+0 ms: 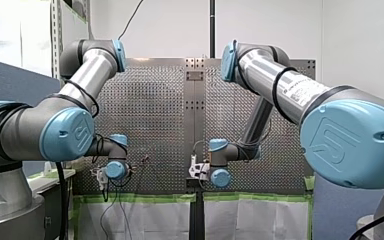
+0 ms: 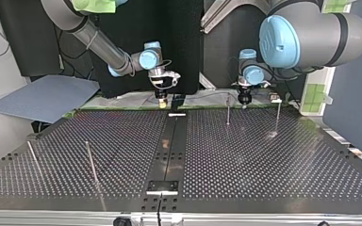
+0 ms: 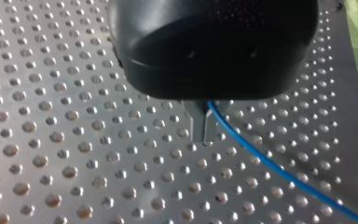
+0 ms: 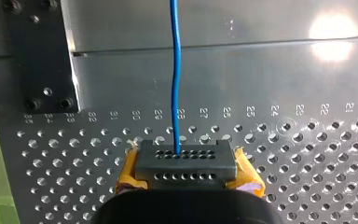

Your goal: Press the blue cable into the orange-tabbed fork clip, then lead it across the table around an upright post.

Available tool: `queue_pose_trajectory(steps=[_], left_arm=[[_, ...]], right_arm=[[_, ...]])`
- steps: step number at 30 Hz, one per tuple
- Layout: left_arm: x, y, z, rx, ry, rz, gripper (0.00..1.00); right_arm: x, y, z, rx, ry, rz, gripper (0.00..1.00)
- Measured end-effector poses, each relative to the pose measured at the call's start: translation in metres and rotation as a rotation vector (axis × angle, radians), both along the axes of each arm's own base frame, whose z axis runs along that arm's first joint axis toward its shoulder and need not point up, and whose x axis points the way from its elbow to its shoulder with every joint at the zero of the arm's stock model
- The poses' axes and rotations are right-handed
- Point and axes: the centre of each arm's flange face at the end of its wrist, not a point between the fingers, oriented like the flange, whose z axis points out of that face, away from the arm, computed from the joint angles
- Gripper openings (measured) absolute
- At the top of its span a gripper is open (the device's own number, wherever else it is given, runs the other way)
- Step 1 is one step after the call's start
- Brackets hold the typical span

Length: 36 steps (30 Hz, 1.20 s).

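In the left wrist view my left gripper (image 3: 204,136), black with narrow metal fingers, is shut on the thin blue cable (image 3: 279,172). The cable trails away beside the fingers, low over the perforated table (image 3: 74,154). In the right wrist view my right gripper (image 4: 186,164) holds a black holed block and, in it, the blue cable (image 4: 175,70), which runs straight ahead. In the top view my left gripper (image 2: 243,100) hangs at the far right beside a thin upright post (image 2: 227,110). My right gripper (image 2: 162,103) is near the middle. I cannot make out the orange-tabbed clip.
A second post (image 2: 277,117) stands right of my left gripper in the top view. Two more posts (image 2: 91,162) (image 2: 34,157) lean at the near left. A dark centre strip (image 2: 172,141) divides the table. Green tape (image 1: 145,198) lines its edge in the front view.
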Motion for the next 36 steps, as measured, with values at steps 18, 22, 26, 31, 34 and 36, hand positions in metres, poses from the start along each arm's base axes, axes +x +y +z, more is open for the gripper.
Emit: queue_pose_trajectory(steps=[18, 22, 26, 31, 34, 36], left_arm=[[0.014, 0.015, 0.040, -0.004, -0.027, -0.028, 0.00], [0.016, 0.014, 0.050, -0.005, -0.038, -0.042, 0.00], [0.016, 0.014, 0.052, -0.006, -0.041, -0.045, 0.00], [0.017, 0.016, 0.053, -0.011, -0.042, -0.040, 0.00], [0.017, 0.016, 0.053, -0.013, -0.044, -0.040, 0.00], [0.017, 0.016, 0.053, -0.015, -0.044, -0.041, 0.00]], right_arm=[[-0.017, -0.030, 0.007, 0.001, 0.001, -0.044, 0.00], [-0.017, -0.032, 0.008, 0.000, 0.000, -0.046, 0.00], [-0.015, -0.036, 0.012, -0.005, -0.003, -0.047, 0.00], [-0.018, -0.048, 0.017, -0.005, -0.005, -0.059, 0.00], [-0.022, -0.054, 0.019, -0.004, -0.006, -0.069, 0.00], [-0.024, -0.056, 0.020, -0.004, -0.007, -0.075, 0.00]])
